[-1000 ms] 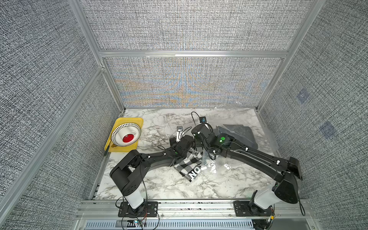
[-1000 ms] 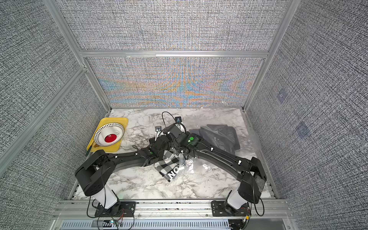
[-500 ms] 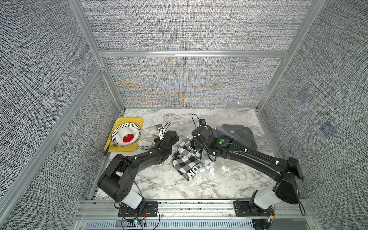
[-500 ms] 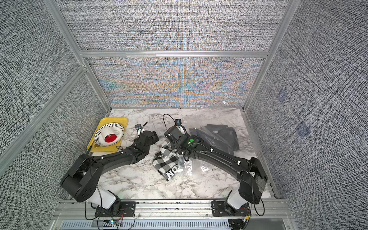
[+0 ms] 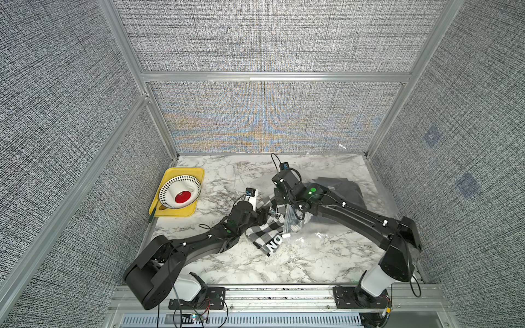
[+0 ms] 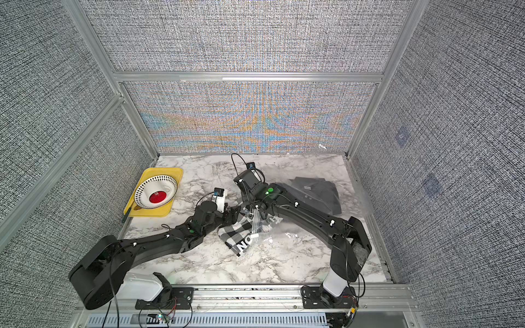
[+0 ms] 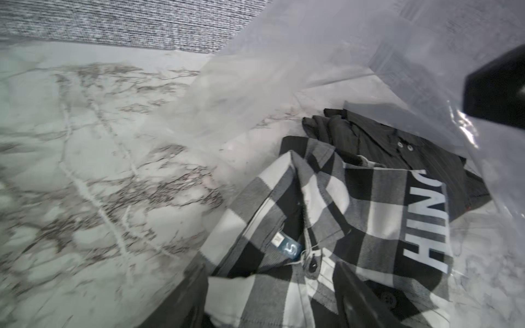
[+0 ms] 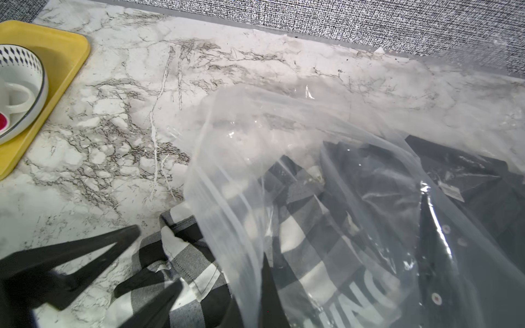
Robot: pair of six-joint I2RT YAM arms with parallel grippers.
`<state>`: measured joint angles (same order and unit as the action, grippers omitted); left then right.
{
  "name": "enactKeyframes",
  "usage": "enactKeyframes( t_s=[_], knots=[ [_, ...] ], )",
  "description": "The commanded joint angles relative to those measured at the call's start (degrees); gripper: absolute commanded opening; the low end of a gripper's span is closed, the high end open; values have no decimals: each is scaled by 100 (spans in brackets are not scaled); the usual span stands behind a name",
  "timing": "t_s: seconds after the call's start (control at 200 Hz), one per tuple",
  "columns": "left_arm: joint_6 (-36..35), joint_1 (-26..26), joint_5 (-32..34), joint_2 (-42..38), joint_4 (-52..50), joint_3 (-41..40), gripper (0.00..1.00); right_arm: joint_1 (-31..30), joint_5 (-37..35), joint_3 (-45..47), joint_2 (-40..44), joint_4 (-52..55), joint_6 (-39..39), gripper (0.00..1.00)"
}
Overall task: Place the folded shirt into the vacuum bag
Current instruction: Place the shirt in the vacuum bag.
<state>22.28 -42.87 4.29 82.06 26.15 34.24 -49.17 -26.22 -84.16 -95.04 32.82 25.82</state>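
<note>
The folded shirt [image 5: 270,235] [image 6: 241,235], black-and-white checked with white letters, lies mid-table with its right part inside the mouth of the vacuum bag [image 5: 380,204] [image 6: 355,198]. My right gripper [image 5: 281,204] [image 8: 255,298] is shut on the bag's [image 8: 312,127] upper lip and holds it raised over the shirt [image 8: 184,261]. My left gripper [image 5: 265,211] [image 7: 270,272] stands open at the shirt's collar end, its fingers either side of bunched checked cloth [image 7: 355,198]. The bag film [image 7: 284,71] arches above.
A dark folded shirt [image 5: 338,190] [image 8: 483,184] lies deeper inside the bag. A yellow tray [image 5: 196,173] [image 8: 71,56] at the back left holds a patterned bowl [image 5: 170,187] with a mug in it. Both arms cross the table's front half.
My left gripper drew back to the left, then returned to the shirt's collar end with its jaws narrower. The right gripper kept hold of the bag lip without moving.
</note>
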Motion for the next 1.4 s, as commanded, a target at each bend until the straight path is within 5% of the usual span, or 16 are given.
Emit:
enactKeyframes(
  t_s=[0.0,0.34,0.781,0.946,1.091,1.396],
  knots=[
    [-379,-88,-430,438,233,422,67,-5,216,-82,-6,-85,-12,0],
    [-937,-195,-180,2166,202,1841,77,-13,260,-188,165,114,130,0],
    [-583,-517,-114,2473,1576,1161,65,32,-450,-637,132,506,487,0],
    [-613,-547,-257,2823,1407,1417,58,-8,-240,-786,152,369,387,0],
    [-955,-547,53,3028,302,2077,57,-199,-267,-717,274,142,215,0],
    [-1669,-547,1114,3246,-1650,3173,88,-356,-279,-368,427,102,212,0]
  ],
)
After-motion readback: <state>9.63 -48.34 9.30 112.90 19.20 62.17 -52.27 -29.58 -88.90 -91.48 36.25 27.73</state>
